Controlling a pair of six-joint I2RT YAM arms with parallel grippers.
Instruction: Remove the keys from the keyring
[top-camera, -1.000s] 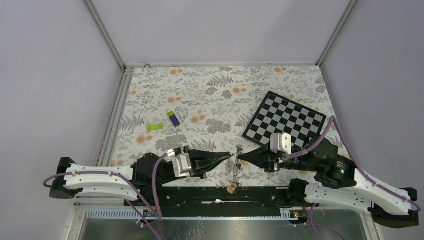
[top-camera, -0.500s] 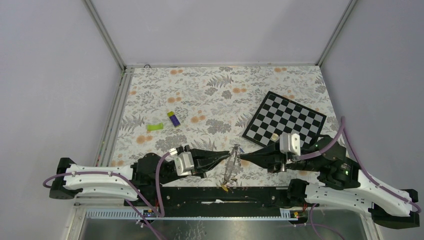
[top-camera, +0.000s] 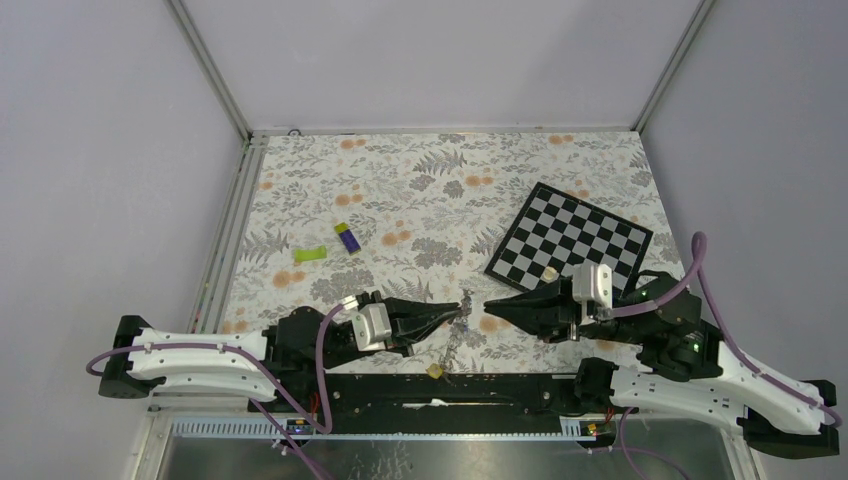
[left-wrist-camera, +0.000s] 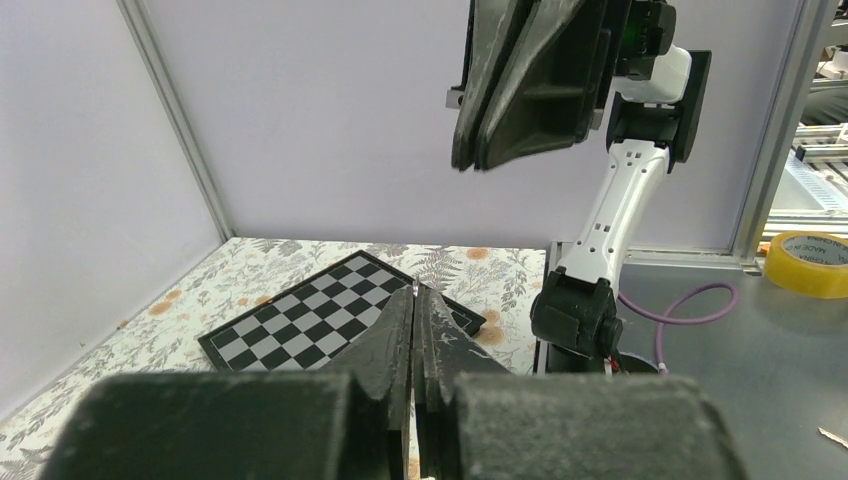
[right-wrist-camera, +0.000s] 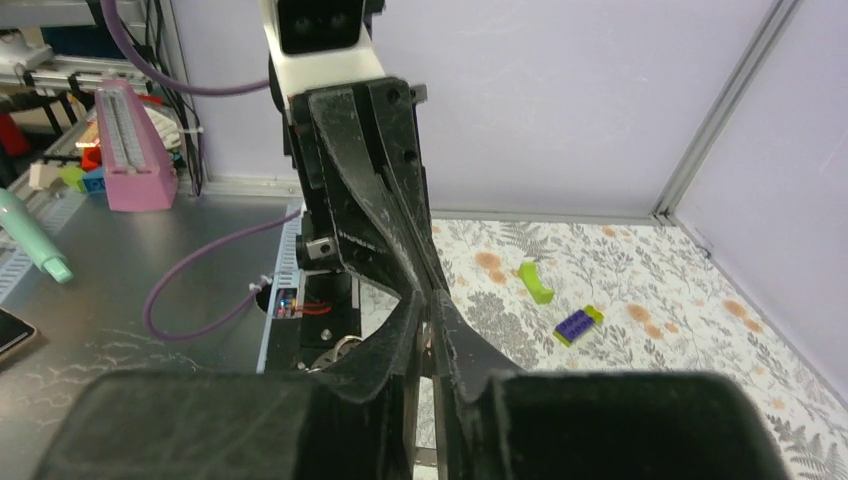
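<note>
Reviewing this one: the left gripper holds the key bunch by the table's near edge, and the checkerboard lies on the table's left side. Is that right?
No. The checkerboard lies on the right side of the table, as the top external view shows. The left gripper does hold the keys by the near edge.

1. The right gripper (top-camera: 490, 306) has drawn back toward the checkerboard (top-camera: 580, 235). A second ago its tip met the keyring (top-camera: 458, 325); now a gap separates them.
2. Its jaws, closed before, stand a crack apart.
3. The right wrist's white camera block has moved up to the checkerboard's near edge.
4. The keyring now hangs from the left gripper (top-camera: 462, 308) alone, and the keys (top-camera: 437, 370) at its low end have swung farther from the checkerboard.
</note>
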